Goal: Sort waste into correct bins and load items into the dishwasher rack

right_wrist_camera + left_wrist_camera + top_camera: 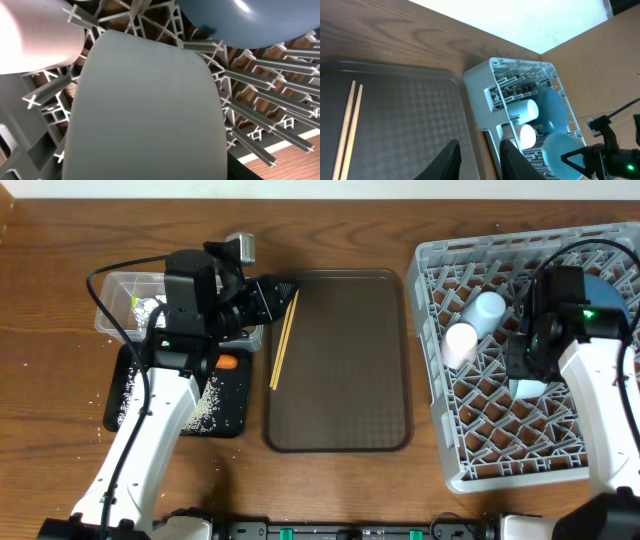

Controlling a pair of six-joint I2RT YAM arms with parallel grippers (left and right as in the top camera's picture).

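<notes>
Right fingers (524,370) grasp the light blue bowl (145,110), tipped on edge inside the grey dishwasher rack (480,450). It is near the pale pink cup (460,346) and light blue cup (489,308), which lie on their sides, and the dark-blue plate (612,280). Left fingers (451,161) are parted and empty above the brown serving tray (340,410), where the wooden chopsticks (283,340) lie.

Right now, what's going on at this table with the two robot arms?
The robot is clearing up. Its right claw holds the light blue bowl in the dishwasher rack, beside the pink cup, light blue cup and dark-blue plate. The left claw hovers open at the edge of the brown tray, where the chopsticks lie. Rice and carrot sit in the black tray.
</notes>
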